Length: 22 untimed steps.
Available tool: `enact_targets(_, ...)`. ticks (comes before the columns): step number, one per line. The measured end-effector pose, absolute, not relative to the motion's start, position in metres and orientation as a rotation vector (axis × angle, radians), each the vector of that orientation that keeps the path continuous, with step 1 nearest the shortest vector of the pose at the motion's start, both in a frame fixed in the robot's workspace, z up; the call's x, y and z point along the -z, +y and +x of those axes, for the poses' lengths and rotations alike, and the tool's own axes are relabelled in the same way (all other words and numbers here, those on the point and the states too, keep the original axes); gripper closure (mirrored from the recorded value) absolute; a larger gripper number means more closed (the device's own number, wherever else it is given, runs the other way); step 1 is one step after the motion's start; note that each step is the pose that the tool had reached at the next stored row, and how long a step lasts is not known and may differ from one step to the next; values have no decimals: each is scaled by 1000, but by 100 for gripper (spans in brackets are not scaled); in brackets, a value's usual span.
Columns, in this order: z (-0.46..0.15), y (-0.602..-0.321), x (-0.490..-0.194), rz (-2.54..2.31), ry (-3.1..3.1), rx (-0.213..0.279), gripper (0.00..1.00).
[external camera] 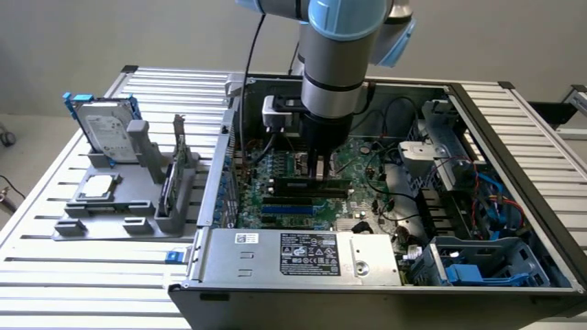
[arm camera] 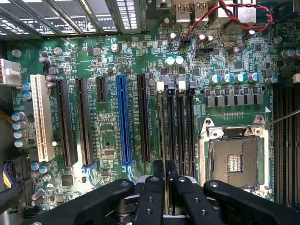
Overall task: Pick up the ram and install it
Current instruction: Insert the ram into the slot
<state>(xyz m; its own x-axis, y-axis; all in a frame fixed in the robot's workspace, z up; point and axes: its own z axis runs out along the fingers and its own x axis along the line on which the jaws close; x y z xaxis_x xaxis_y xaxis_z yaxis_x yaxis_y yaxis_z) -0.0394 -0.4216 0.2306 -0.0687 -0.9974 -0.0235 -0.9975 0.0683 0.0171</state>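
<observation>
My tool [arm camera: 165, 165] is closest to the wrist camera. Its two black fingers [arm camera: 153, 187] stand nearly together, pinched on the thin edge of the ram [external camera: 291, 184]. In the exterior view the ram is a long dark stick lying level under the tool, down inside the open computer case [external camera: 513, 130] and right at the motherboard [arm camera: 108, 136]. It runs in line with the black memory slots [arm camera: 182, 126], whose white clips show beyond my fingers. I cannot tell whether it touches a slot or sits just above one. On one side of those slots lies the square processor socket [arm camera: 234, 161]. On the other is a row of long expansion slots, among them a blue slot [arm camera: 123, 122]. My arm [external camera: 339, 55] comes straight down into the case. The grey power supply [external camera: 303, 256] sits at the case's near end. On the slatted tabletop [external camera: 55, 289], at the exterior view's left, a grey stand [external camera: 110, 206] holds a hard drive [external camera: 106, 130] with blue rails upright.
</observation>
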Motion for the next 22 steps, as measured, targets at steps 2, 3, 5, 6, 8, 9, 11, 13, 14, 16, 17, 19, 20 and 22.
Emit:
enact_targets(2, -39, -422, -229, -2140, 2292, -45, 86)
enact_targets(3, -39, -422, -228, -2140, 2292, -45, 86)
enact_targets(5, -39, -422, -227, -2140, 2292, -46, 86)
enact_targets(6, -39, -422, -226, -2140, 2291, -46, 86)
enact_targets(8, -39, -422, -226, -2139, 2291, -47, 86)
enact_targets(9, -39, -422, -226, -2139, 2291, -48, 86)
enact_targets(11, -39, -422, -226, -2138, 2290, -50, 86)
enact_targets(13, -39, -422, -226, -2138, 2290, -51, 86)
enact_targets(14, -39, -422, -226, -2138, 2290, -51, 86)
enact_targets(16, -39, -422, -225, -2138, 2290, -52, 86)
enact_targets(17, -39, -422, -225, -2138, 2290, -53, 86)
enact_targets(19, -39, -422, -225, -2139, 2291, -54, 86)
enact_targets(20, -39, -422, -224, -2139, 2291, -54, 86)
enact_targets(22, -39, -422, -224, -2139, 2291, -55, 86)
